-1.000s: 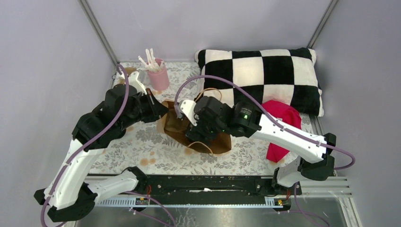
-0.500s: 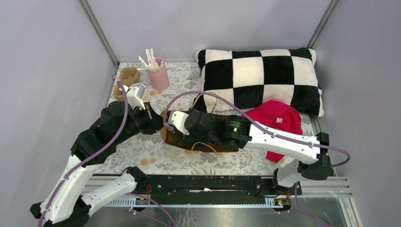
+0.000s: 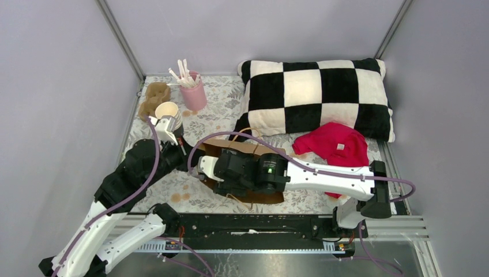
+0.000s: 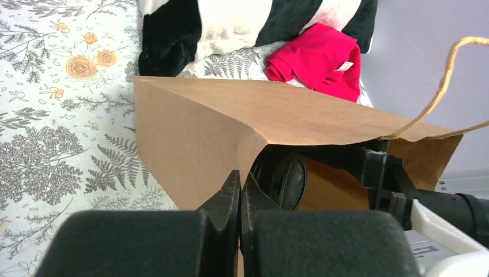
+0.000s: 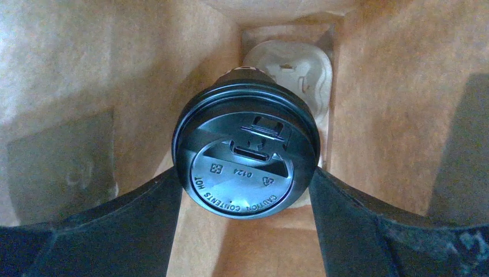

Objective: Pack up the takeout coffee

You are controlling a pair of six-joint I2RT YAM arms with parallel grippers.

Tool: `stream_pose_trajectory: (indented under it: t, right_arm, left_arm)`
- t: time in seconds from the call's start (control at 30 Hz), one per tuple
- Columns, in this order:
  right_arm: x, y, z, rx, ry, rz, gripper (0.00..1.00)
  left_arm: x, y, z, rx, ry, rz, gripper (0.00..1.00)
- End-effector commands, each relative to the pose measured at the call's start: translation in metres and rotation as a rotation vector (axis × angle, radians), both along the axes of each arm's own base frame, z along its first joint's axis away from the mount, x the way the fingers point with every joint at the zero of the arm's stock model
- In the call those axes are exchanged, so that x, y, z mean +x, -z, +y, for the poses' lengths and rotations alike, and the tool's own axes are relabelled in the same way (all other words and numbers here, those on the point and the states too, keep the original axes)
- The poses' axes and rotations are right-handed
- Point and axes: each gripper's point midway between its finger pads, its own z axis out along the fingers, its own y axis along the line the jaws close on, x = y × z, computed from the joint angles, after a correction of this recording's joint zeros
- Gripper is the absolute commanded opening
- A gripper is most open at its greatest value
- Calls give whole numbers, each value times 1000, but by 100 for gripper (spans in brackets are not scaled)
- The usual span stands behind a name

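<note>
The takeout coffee [image 5: 245, 156], a black cup with a black sip lid, hangs inside the brown paper bag [image 3: 233, 145]. My right gripper [image 5: 245, 174] reaches into the bag's mouth, and its fingers [image 5: 164, 199] press both sides of the lid's rim. Below the cup, a pale moulded cup tray [image 5: 291, 66] lies at the bag's bottom. In the left wrist view the lid [image 4: 289, 182] shows through the bag's opening. My left gripper [image 4: 240, 180] is shut on the bag's rim at its left corner [image 3: 185, 157]. From the top, the right fingers and the cup are hidden by the right gripper's body.
A pink holder of white sticks [image 3: 194, 92] stands at the back left, beside a brown cup carrier [image 3: 154, 95] and a lidless cup [image 3: 168, 112]. A checkered pillow [image 3: 317, 95] fills the back right, with a red cloth [image 3: 333, 145] in front of it.
Both arms have drawn back toward the near edge and the bag has come with them, down and left. The carrier and lidless cup at the back left are now uncovered.
</note>
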Motion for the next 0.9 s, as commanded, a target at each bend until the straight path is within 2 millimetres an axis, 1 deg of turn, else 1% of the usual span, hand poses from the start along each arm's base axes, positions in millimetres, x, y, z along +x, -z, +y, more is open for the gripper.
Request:
stream_pose_trajectory:
  t: [0.0,0.1,0.23,0.37,0.43,0.5,0.53,0.57,0.67,0.77,0.83,0.87]
  right_arm:
    - [8,2,5,-23,43,-46,62]
    - [19,7,-5,-82,92,-104,62]
    - [32,6,-23,-141,150,-185,63]
    - [39,4,-38,-179,186,-241,64]
    - [40,4,-42,-194,187,-252,64]
    - [40,7,-40,-201,174,-249,65]
    - [37,10,-36,-197,153,-236,65]
    - [35,12,-30,-186,127,-224,65]
    - [37,16,-11,-137,66,-240,66]
    - [37,27,2,-124,4,-254,66]
    - [44,33,-1,-170,17,-296,67]
    - [49,33,-6,-202,43,-322,67]
  left_arm:
    - [12,-14,-7,-24,15,-111,0]
    - [11,-5,-6,-12,18,-102,0]
    - [8,0,-2,-8,14,-108,0]
    - [5,2,0,-6,15,-109,0]
    - [5,3,0,-1,21,-104,0]
    - [4,5,-2,2,32,-94,0]
    - [2,5,-4,0,46,-89,0]
    - [2,6,-5,2,53,-86,0]
    - [2,5,-5,2,51,-91,0]
    - [3,5,-2,6,37,-98,0]
    - [2,5,0,10,32,-97,0]
    - [4,6,4,20,10,-96,0]
